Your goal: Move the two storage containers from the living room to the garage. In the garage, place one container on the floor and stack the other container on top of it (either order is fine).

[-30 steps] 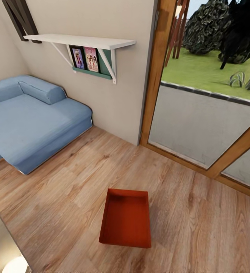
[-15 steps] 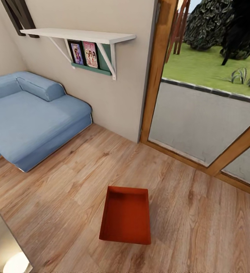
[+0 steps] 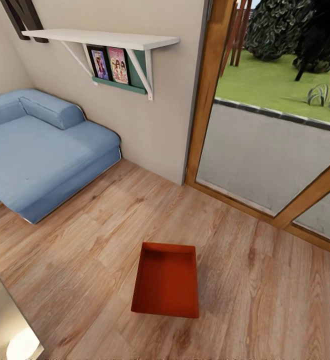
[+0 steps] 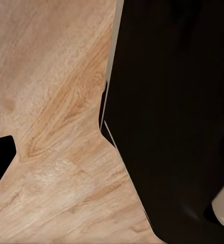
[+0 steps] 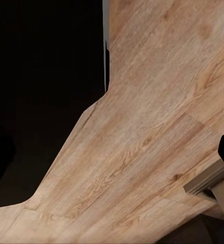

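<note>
1. Whether either end effector was open or closed could not be told: each wrist view looked down past a large black shape, apparently the robot's own body, onto the light wood plank floor (image 4: 51, 101), with no fingertips clearly visible. No red-orange showed at either wrist, so neither seemed to hold anything.

2. One storage container (image 3: 166, 287) lay on the plank floor straight ahead of the robot in the head view, low and roughly centred. From that view alone I could not judge which arm was nearer.

3. Its long axis ran roughly away from the robot, with a short wall facing the camera. It sat open side up and looked empty.

4. The coming move seemingly turned on closing that forward gap and lowering an arm, since the container sat at floor level.

5. The head view alone gave the setting: the blue sofa (image 3: 35, 150) to the left, a white wall shelf (image 3: 100, 40) above it, and a wood-framed glass door (image 3: 265, 150) to the right. The wrist views added only floor close to the base.
</note>
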{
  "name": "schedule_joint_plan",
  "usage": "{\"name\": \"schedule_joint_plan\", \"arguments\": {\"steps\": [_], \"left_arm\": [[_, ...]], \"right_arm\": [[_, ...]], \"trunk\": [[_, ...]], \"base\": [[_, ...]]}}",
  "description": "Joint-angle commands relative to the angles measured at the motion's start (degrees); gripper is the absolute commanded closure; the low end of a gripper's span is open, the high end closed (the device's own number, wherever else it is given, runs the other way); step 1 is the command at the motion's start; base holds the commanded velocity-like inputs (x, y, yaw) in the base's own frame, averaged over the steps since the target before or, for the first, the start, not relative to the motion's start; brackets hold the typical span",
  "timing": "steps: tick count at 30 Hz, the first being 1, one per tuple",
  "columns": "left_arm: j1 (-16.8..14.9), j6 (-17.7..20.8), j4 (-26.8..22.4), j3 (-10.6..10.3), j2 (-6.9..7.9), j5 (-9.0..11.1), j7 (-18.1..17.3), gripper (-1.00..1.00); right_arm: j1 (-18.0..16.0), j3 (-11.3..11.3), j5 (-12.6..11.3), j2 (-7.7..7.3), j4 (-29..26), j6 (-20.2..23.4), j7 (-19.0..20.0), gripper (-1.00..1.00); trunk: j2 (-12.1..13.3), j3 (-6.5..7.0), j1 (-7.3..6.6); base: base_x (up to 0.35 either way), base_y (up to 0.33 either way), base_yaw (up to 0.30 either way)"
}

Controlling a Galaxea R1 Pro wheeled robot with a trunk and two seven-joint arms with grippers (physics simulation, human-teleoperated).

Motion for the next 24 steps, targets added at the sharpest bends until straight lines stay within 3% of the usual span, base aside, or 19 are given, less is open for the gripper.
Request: {"name": "schedule_joint_plan", "arguments": {"steps": [1, 24], "left_arm": [[-0.02, -0.19, 0.04, -0.03, -0.01, 0.3, 0.05, -1.0], [-0.02, -0.19, 0.04, -0.03, -0.01, 0.3, 0.03, -1.0]], "right_arm": [[-0.05, 0.48, -0.43, 0.03, 0.16, -0.29, -0.03, -1.0], [-0.05, 0.5, -0.46, 0.03, 0.16, -0.31, -0.03, -1.0]], "trunk": [[-0.03, -0.13, 0.0], [-0.03, -2.25, 0.0]], "base": [[0.0, 0.0, 0.0], [0.0, 0.0, 0.0]]}}
